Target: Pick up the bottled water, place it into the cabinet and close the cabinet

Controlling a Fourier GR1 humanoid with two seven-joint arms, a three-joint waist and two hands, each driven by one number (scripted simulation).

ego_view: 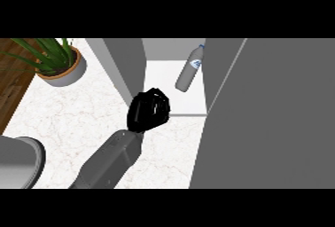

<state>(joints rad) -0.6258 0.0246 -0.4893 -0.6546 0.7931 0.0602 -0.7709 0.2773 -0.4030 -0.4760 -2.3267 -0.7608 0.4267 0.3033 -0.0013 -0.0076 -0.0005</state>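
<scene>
in the head view, the cabinet [175, 108] stands open at the far side of the table [72, 115], and the bottled water [189, 71] is inside it, leaning tilted on the pale cabinet floor with its cap up against the right inner wall. the cabinet's left side wall stands beside the opening, and the right door [268, 119] is a broad grey panel that fills the right part of the view. one robot hand [150, 111] shows, black, at the end of a grey forearm that comes up from the lower edge; it sits just in front of the cabinet's floor edge, beside the lower end of the left side wall, well apart from the bottle. its fingers look curled in together and hold nothing. the table is white marble with faint veins. a potted plant [56, 60] with long green leaves stands at the far left, next to a strip of brown wood [13, 84]. a grey rounded object [20, 162] is cut off at the lower left edge, too little of it showing to name. the other robot hand is nowhere in view.
</scene>
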